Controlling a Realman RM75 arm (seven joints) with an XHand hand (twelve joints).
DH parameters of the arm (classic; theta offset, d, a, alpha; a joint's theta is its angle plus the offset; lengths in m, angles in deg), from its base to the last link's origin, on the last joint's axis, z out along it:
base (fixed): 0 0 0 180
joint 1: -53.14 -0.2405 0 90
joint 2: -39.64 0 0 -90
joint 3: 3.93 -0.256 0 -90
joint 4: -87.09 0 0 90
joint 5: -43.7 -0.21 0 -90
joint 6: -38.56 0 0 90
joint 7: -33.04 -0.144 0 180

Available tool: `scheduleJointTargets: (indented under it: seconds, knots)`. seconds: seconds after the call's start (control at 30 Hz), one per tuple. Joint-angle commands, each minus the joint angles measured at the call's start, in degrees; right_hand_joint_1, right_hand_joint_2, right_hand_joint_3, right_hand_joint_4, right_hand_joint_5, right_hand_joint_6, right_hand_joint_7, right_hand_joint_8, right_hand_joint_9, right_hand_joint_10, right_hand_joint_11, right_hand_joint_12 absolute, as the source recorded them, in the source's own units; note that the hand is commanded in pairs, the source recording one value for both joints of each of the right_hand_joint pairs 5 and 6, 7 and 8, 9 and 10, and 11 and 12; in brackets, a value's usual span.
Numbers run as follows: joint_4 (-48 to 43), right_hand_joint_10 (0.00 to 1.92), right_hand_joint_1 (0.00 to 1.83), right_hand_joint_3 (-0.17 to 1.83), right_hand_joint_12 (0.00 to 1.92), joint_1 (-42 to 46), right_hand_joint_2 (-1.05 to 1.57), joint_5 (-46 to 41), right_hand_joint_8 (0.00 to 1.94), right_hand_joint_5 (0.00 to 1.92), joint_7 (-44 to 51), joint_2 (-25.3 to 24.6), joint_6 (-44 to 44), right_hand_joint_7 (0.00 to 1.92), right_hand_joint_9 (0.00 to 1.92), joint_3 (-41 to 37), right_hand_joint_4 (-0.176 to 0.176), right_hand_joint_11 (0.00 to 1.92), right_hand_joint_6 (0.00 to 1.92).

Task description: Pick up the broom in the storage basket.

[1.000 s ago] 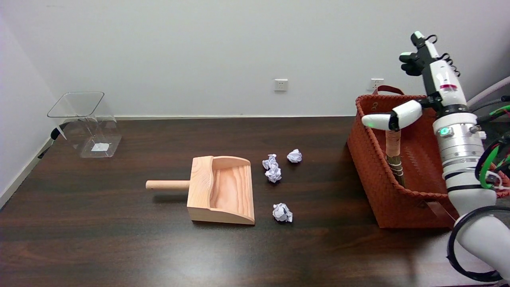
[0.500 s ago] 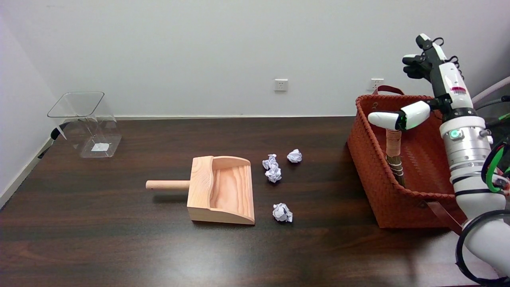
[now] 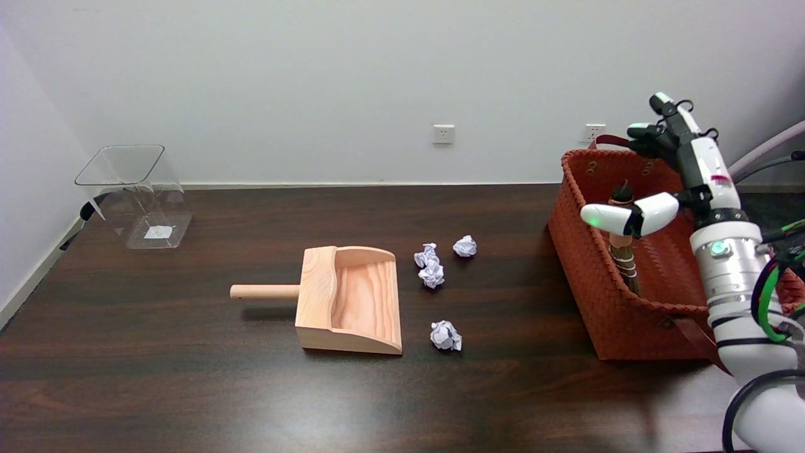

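The right arm [image 3: 736, 283] rises from the lower right corner, its white and silver forearm leaning slightly left as it climbs to the wrist. The hand [image 3: 676, 170] is spread and holds nothing: its thumb [image 3: 619, 215] juts out to the left, white with a green-lit tip, while the fingers [image 3: 660, 126] point up and away, slightly curled at their ends.

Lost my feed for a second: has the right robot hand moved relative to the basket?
Yes. The right robot hand has come down toward the storage basket; its thumb now crosses the broom handle lower, below the basket's far rim.
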Motion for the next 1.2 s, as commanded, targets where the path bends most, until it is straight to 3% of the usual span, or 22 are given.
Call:
scheduleJointTargets:
  seconds: [0.03,0.53,0.9,1.07,1.2]
  knots:
    - [-1.0,0.53,1.05,0.86,0.49,3.1,-0.46,2.1,0.52,0.17,-5.2,-0.4,-5.2,0.52,0.53,7.6,0.0,0.49,0.17]
    - [-3.4,0.51,1.06,0.86,0.45,2.5,-0.42,-0.2,0.55,0.17,-5.1,-0.2,-7.4,0.55,0.51,11.8,0.0,0.45,0.17]
    - [-5.5,0.54,1.06,0.81,0.43,-2.0,-0.31,-3.9,0.59,0.2,-5.2,3.0,-7.4,0.59,0.54,16.8,0.0,0.43,0.2]
    - [-5.9,0.63,1.09,0.81,0.4,-2.9,-0.18,-5.4,0.66,0.21,-5.2,3.5,-7.4,0.66,0.63,17.8,0.0,0.4,0.21]
    - [-6.2,0.87,1.1,0.79,0.44,-3.1,-0.05,-6.5,0.8,0.26,-5.2,3.5,-7.7,0.8,0.87,17.8,0.0,0.44,0.26]
